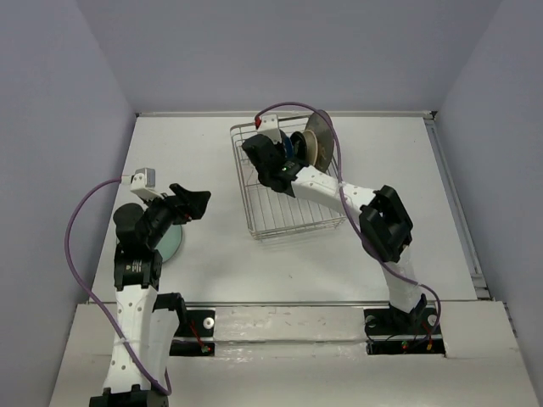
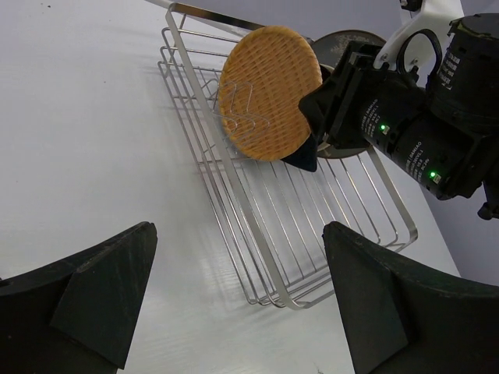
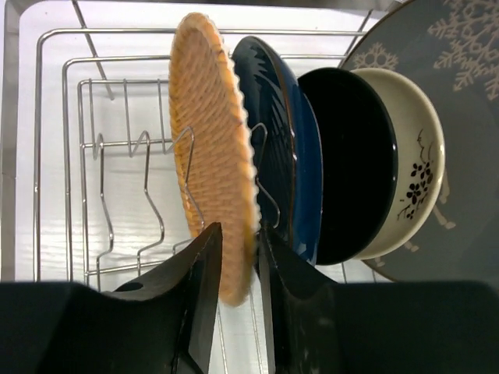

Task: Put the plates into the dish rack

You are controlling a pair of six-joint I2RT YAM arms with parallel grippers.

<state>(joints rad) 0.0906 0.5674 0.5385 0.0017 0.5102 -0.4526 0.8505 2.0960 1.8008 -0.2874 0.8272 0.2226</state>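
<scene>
The dish rack stands at the table's back centre. An orange woven plate stands on edge between its tines. To its right stand a dark blue plate, a black one, a cream one and a grey one with a white pattern. My right gripper straddles the orange plate's lower rim, fingers slightly parted, a thin gap at the right finger. My left gripper is open and empty above the table left of the rack. A pale teal plate lies under the left arm.
Raised edges border the white table at the back and right. The rack's left end holds only bare tines. The right arm reaches over the table from the near right into the rack.
</scene>
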